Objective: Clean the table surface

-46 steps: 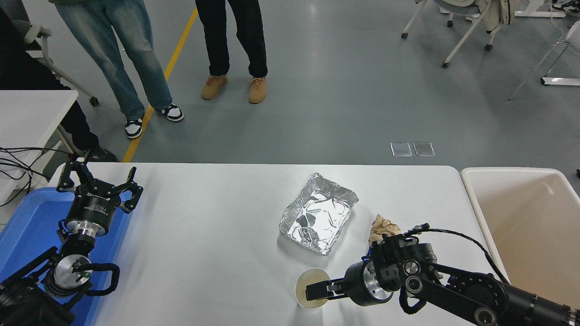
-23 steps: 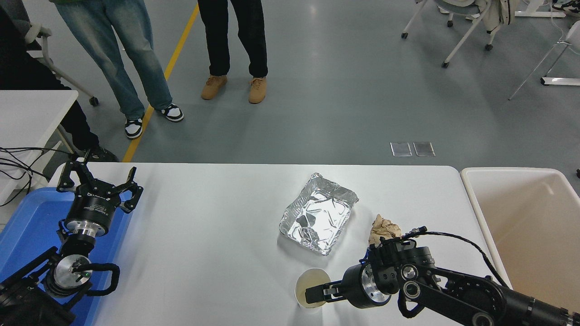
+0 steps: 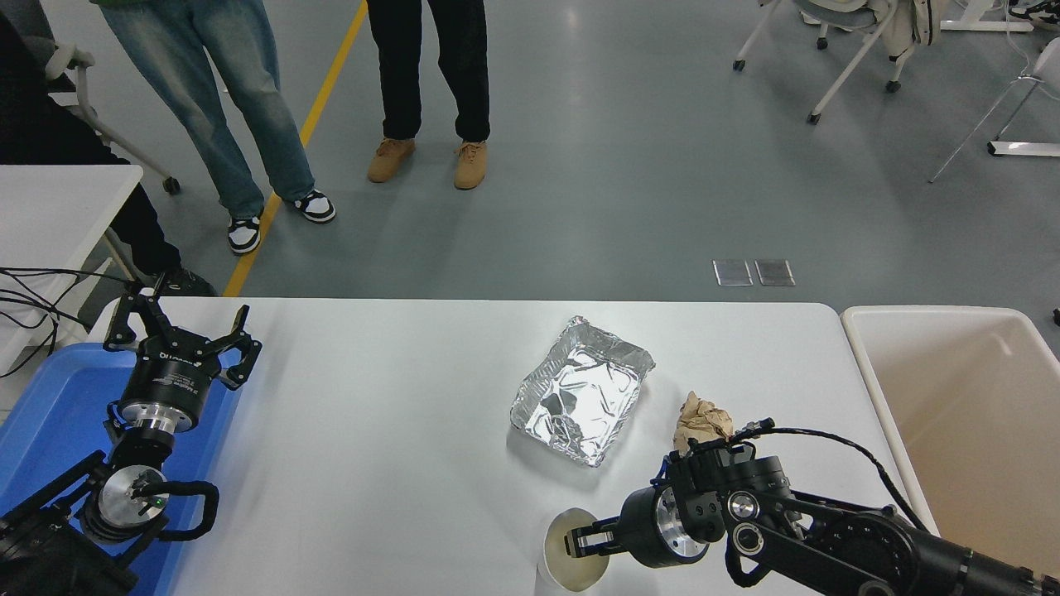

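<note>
Tabletop (image 3: 397,397): white, rounded corners, fills the lower half of the frame; long axis runs left to right across the picture.

On it, three items, one of each, all right of centre:
- foil tray (image 3: 581,391), empty, crumpled rim, long axis tilted from lower left to upper right;
- brown paper wad (image 3: 700,419), just right of the tray, apart from it;
- paper cup (image 3: 571,549), at the bottom edge below the tray, mouth turned toward the camera.

Right pincer (image 3: 577,544) comes in from the lower right, pointing left, fingertips at the cup's mouth; whether it is clamped on the rim cannot be told. Its arm passes just below the wad.

Left pincer (image 3: 178,333) sits at the lower left, fingers spread apart, holding nothing, over the blue bin (image 3: 50,414).

Bins: one blue at the left edge, one cream bin (image 3: 977,414) at the right edge, both beside the tabletop.

Upper left: three persons' legs (image 3: 331,108) on the grey floor.
</note>
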You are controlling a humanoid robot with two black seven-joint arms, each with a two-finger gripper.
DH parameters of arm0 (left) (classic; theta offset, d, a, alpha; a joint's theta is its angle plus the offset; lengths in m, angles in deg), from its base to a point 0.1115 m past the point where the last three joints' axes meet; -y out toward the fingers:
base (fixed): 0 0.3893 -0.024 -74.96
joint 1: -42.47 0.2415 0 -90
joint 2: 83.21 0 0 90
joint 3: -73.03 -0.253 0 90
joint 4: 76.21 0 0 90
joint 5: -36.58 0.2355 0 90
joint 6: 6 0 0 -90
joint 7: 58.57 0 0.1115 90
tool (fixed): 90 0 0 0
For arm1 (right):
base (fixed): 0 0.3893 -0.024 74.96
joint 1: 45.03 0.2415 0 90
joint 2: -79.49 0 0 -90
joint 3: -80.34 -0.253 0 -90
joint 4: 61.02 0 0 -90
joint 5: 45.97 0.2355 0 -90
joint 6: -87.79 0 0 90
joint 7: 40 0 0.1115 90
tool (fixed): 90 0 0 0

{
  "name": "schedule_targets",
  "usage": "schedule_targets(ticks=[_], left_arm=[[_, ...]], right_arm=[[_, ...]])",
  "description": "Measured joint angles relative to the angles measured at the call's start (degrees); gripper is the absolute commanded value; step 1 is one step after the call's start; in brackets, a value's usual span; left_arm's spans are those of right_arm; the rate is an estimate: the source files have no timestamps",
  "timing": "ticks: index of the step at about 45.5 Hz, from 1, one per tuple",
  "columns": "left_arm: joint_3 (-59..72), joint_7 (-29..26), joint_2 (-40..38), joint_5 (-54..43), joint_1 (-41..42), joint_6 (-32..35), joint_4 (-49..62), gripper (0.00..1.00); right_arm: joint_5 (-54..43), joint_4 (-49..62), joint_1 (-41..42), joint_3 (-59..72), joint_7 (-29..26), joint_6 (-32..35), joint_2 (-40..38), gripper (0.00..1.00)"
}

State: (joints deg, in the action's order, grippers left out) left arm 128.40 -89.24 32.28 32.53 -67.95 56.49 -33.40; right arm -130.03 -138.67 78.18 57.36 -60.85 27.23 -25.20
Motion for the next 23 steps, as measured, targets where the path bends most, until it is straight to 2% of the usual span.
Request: schedule_targets(ticks=[2, 3, 14, 23], left_arm=[[0.0, 0.0, 0.0, 0.0, 0.0, 0.0, 0.0, 0.99], [0.0, 0.0, 0.0, 0.0, 0.0, 0.0, 0.0, 0.99], [0.0, 0.0, 0.0, 0.0, 0.0, 0.0, 0.0, 0.99], [0.0, 0.0, 0.0, 0.0, 0.0, 0.0, 0.0, 0.99]], right_arm=[[0.0, 0.0, 0.1, 0.0, 0.0, 0.0, 0.0, 0.06], [0.0, 0.0, 0.2, 0.0, 0.0, 0.1, 0.0, 0.00], [0.1, -0.3, 0.8, -0.1, 0.1, 0.7, -0.1, 0.00], [0.6, -1.7, 1.7, -0.1, -0.1, 4.1, -2.1, 0.00]])
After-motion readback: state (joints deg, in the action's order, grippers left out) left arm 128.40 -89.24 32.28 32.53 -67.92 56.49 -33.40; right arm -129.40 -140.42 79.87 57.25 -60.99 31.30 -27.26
